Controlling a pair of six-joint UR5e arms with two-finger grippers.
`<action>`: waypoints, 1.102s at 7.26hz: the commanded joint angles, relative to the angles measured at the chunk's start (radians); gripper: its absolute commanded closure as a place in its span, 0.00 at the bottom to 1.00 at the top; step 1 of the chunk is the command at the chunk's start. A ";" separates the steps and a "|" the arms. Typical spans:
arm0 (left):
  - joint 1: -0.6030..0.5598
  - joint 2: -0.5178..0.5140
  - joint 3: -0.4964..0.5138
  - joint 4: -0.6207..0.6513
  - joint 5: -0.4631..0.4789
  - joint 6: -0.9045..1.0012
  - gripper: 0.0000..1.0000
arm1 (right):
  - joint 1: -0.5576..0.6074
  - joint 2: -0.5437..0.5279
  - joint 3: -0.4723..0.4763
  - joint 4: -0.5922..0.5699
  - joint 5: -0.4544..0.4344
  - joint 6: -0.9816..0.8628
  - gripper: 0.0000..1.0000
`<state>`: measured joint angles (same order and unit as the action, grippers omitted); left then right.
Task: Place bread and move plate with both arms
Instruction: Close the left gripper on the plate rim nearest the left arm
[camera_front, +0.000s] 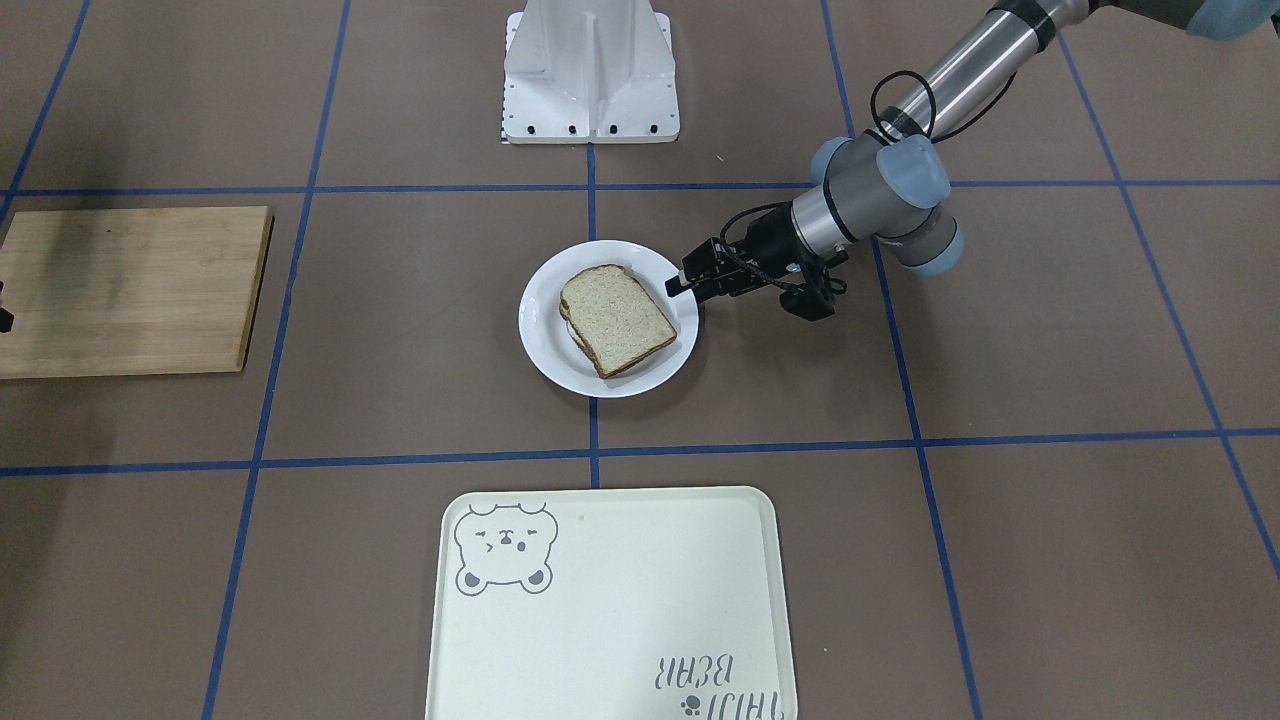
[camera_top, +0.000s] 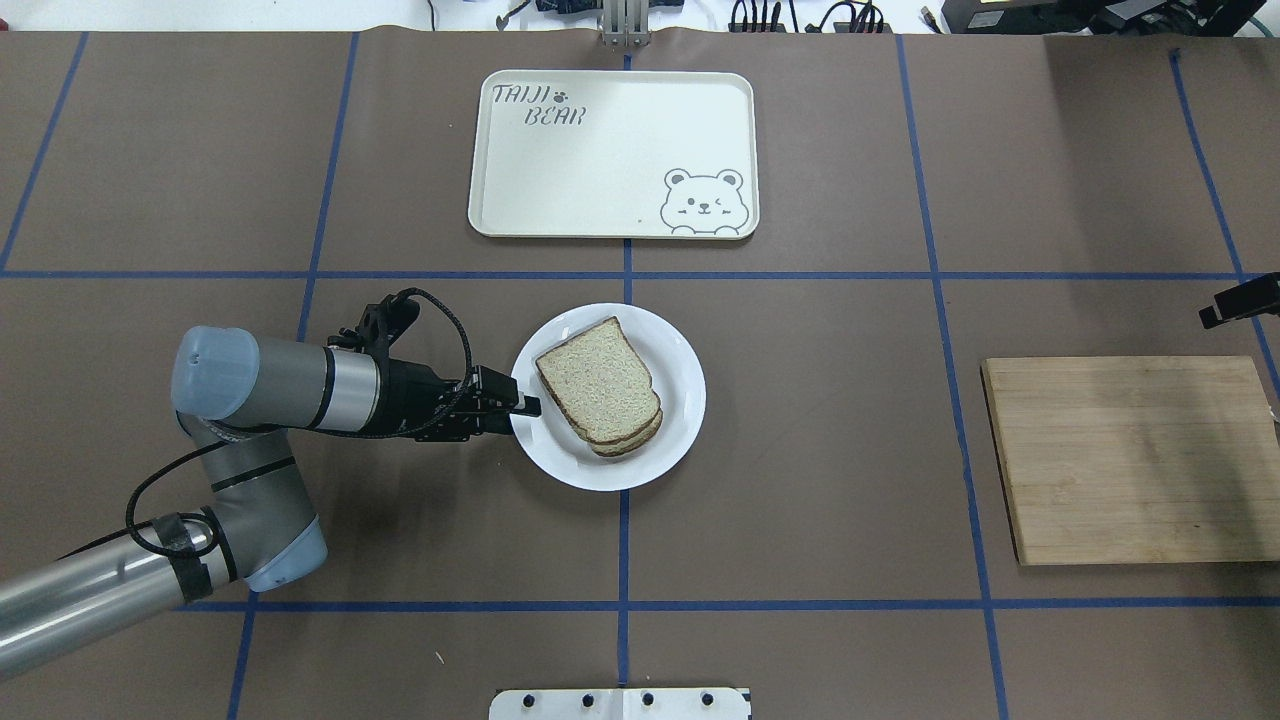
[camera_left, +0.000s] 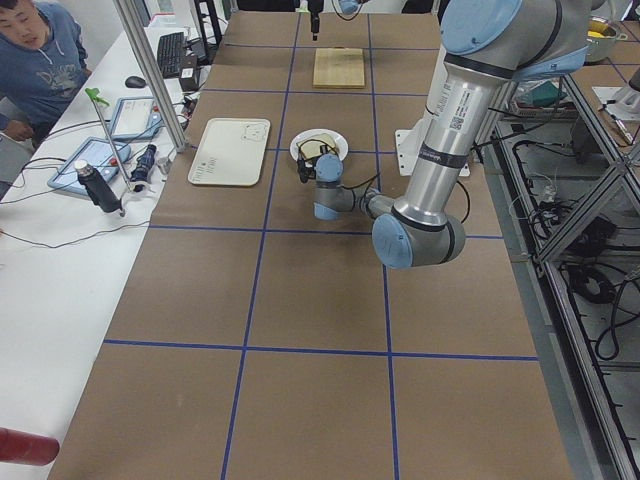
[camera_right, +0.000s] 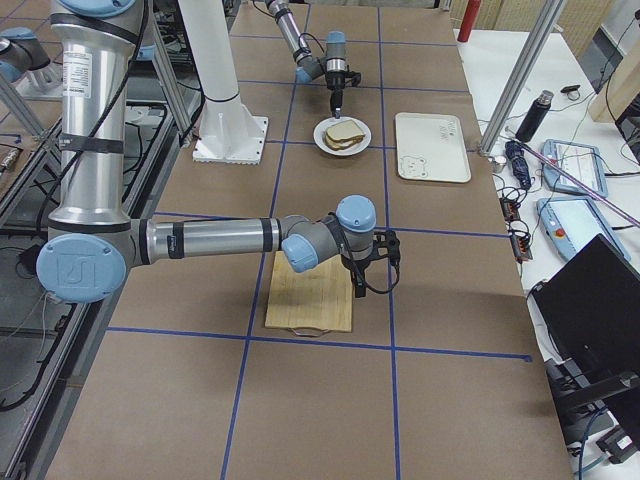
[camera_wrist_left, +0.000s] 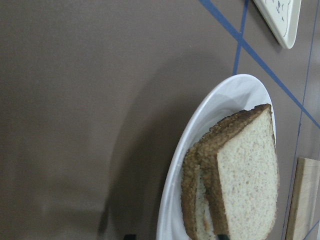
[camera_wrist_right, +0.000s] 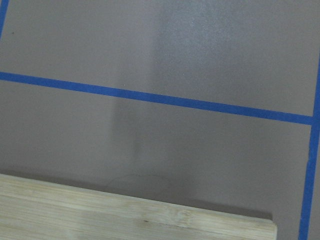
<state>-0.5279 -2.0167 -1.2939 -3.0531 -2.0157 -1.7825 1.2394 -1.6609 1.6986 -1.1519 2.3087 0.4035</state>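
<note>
The white plate sits at mid-table on a blue tape line. On it lies the bread, a plain slice stacked on another slice. My left gripper reaches in at a slant from the plate's left side. In the left wrist view its two fingertips straddle the plate's rim with a gap between them, so it looks open. My right gripper hovers at the far right beyond the wooden board, only partly in view. It is open.
A cream tray with a bear drawing lies beyond the plate. The bamboo cutting board lies to the right. The white pedestal stands at the robot's side. A person sits at the side bench.
</note>
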 joint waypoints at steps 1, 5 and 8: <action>0.002 -0.017 0.015 -0.001 0.000 0.000 0.50 | 0.000 0.001 -0.001 0.000 0.000 0.000 0.00; 0.017 -0.016 0.019 -0.001 0.002 0.002 0.70 | -0.001 0.001 0.001 0.000 0.002 0.000 0.00; 0.019 -0.016 0.019 -0.012 0.002 0.000 1.00 | 0.000 0.003 0.004 -0.002 0.003 0.000 0.00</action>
<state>-0.5099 -2.0332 -1.2752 -3.0573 -2.0141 -1.7812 1.2381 -1.6594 1.7021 -1.1524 2.3105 0.4035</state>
